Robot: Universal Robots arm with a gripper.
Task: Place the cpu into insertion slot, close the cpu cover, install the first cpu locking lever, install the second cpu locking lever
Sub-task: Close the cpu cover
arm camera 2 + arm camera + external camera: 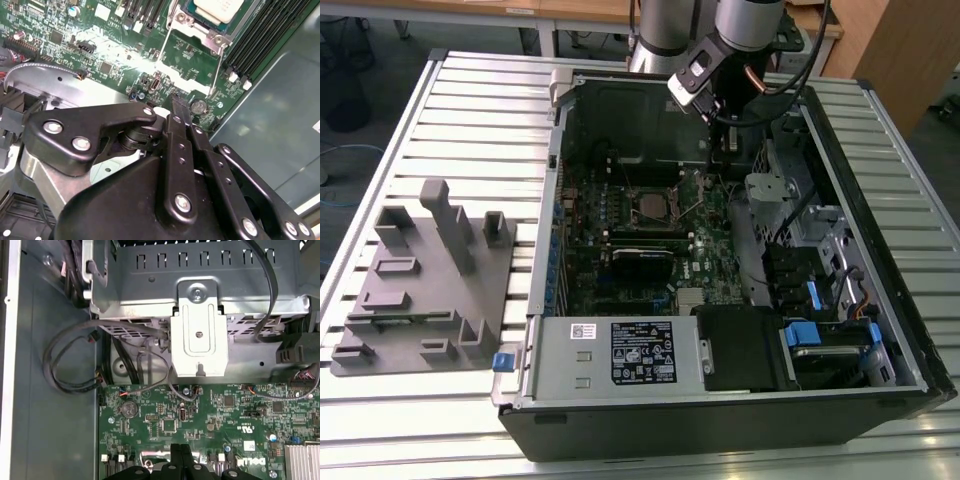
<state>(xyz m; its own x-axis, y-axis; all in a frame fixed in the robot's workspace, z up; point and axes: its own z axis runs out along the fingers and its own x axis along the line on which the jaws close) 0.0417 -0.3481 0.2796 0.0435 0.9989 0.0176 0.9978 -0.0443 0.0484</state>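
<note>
So the open computer case (880, 250) lies on its side on the slatted metal worktop (470, 110), with a grey plastic fixture (420, 280) parked just beside it on the exterior view's left. The arm reaches down into the far end of the case. In the second wrist view the hand (176, 102) has its two black fingers (172, 135) pressed flat together, and nothing shows pinched between them. The tips hang low over the green circuit board (115, 45), just beside a round coin battery (199, 106); whether they actually touch the board can't be made out. The cpu (218, 7) is well away from the hand, sitting inside the insertion slot (199, 29) with its pale metal top facing up and the slot's silvery rim around it. Two thin wire levers (217, 70) run from the slot's corners toward the fingertips, and the nearer one ends close to the battery. Long black memory slots (260, 35) sit alongside the slot. The first wrist view looks past the closed fingertips, across the board, to a folded silver bracket (199, 335) on the drive cage, with a loop of black cables (65, 355) on the case floor. In the exterior view the boxy power supply (620, 355) fills the near end of the case.
</note>
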